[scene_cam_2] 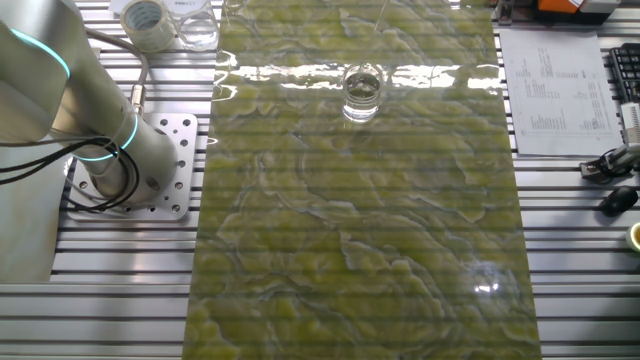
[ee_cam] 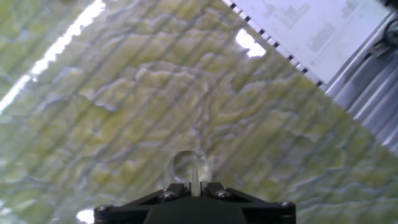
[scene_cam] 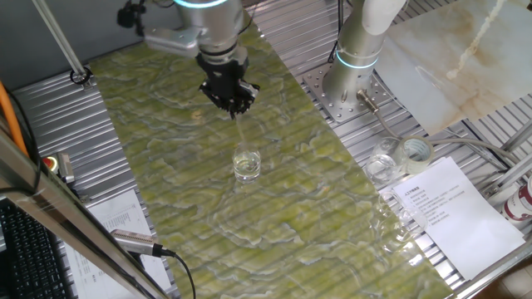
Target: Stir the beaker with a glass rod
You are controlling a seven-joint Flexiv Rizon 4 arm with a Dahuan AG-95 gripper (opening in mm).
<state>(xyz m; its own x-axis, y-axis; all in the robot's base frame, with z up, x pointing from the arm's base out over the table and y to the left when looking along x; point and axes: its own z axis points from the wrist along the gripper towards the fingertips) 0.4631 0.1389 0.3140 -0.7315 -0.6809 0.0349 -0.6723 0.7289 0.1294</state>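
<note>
**Green marbled tabletop, with a glass rod held over a small beaker**

Green and yellow marbled matting covers the middle of a ribbed metal tabletop. Near the middle of the mat stands the small, short, clear glass beaker, upright, with a little clear liquid in it. From the other fixed view the beaker sits near the far edge of the mat, among bright reflections.

Above the beaker hangs the black two-finger tool on the silver robot arm. Its fingers are pressed together on the very thin, transparent glass rod, which runs down from the fingertips towards the beaker's mouth. The rod is faint, and whether its tip reaches the liquid cannot be told. In the hand view the rod points at the beaker's round rim just below the fingers.

Off the mat, beside the arm's grey base, stand other clear glass vessels, a translucent tape roll and a printed paper sheet.
</note>
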